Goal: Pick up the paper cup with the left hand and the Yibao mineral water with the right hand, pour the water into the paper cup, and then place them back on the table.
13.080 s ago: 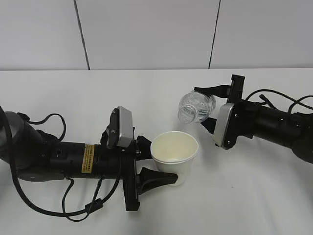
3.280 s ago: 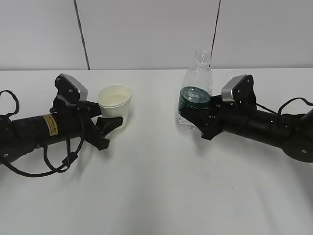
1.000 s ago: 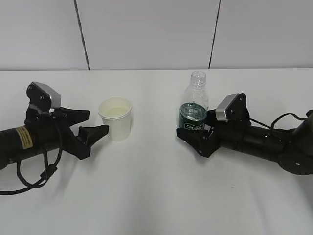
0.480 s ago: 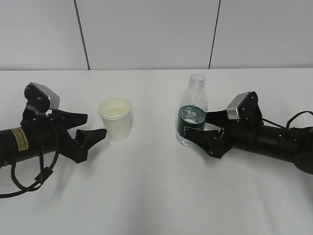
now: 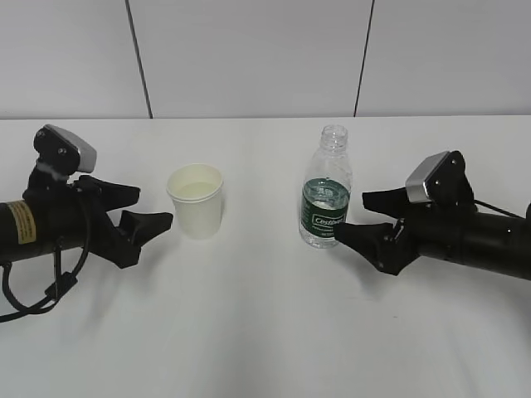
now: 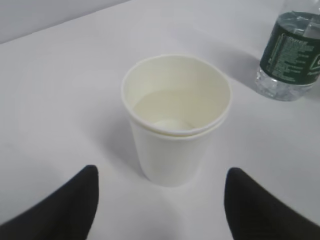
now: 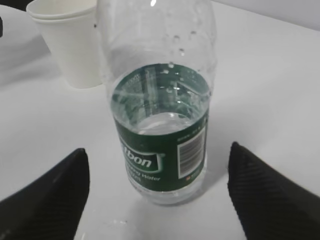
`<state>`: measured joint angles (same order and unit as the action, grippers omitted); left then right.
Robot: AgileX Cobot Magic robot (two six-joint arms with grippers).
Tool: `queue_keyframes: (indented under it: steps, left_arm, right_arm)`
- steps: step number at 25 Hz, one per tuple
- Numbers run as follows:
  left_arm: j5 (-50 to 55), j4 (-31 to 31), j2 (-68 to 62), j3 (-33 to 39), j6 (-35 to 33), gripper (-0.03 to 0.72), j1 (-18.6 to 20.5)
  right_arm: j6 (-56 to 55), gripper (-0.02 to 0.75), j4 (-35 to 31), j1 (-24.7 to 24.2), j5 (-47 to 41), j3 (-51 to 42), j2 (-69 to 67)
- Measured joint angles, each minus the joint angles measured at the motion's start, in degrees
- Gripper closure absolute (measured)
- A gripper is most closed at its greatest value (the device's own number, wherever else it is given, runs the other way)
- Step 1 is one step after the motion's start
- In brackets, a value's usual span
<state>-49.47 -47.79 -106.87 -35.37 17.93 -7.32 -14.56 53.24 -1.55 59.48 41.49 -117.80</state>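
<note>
White table [image 5: 265, 332] w/ green-labelled Yibao mineral water [image 5: 326, 199], "…lbon" legible.

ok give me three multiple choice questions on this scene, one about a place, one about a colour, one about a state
1. Where does the paper cup stand in the exterior view?
A. left of the bottle
B. right of the bottle
C. on top of the bottle

2. What colour is the bottle's label?
A. red
B. dark green
C. yellow

3. How is the right hand?
A. shut on the bottle
B. open, off the bottle
C. shut on the cup

Answers: 1 A, the cup is nearer the left hand. 2 B, a green band with white print shows in the right wrist view. 3 B, both fingers stand apart beside the bottle on the table.
</note>
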Motion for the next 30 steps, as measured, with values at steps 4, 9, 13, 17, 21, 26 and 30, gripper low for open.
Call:
queue_keyframes:
  steps: [4,9,13,17,21,26,30]
  left_arm:
    - [7.0,-2.4,5.8,0.0,4.8,0.167,0.0]
    - [17.4,-6.4,14.3,0.2,15.3,0.178,0.0]
    - [25.8,-16.7,19.8,0.1,27.7,0.188,0.0]
    - [29.0,-33.9,22.2,-1.4,46.1,0.196,0.0]
    - [27.4,-52.8,22.6,-4.0,65.9,0.2,0.0]
    - [21.6,-57.3,22.6,-5.8,75.1,0.215,0.1]
    - [19.8,-57.3,22.6,-5.9,76.0,0.221,0.1]
  right_arm:
    - [-0.4,0.108,0.1,0.0,-2.5,-2.4,4.3]
    - [-5.6,0.119,0.3,0.0,-3.4,-5.4,9.8]
    - [-9.5,0.124,1.9,0.0,-4.2,-6.5,12.3]
    - [-13.8,0.127,5.1,0.0,-5.9,-6.7,14.8]
    - [-17.5,0.134,7.8,0.0,-9.9,-6.7,18.7]
    - [-24.9,0.137,13.2,0.0,-19.1,-6.8,25.4]
    - [-34.2,0.139,19.6,0.0,-21.9,-6.5,30.1]
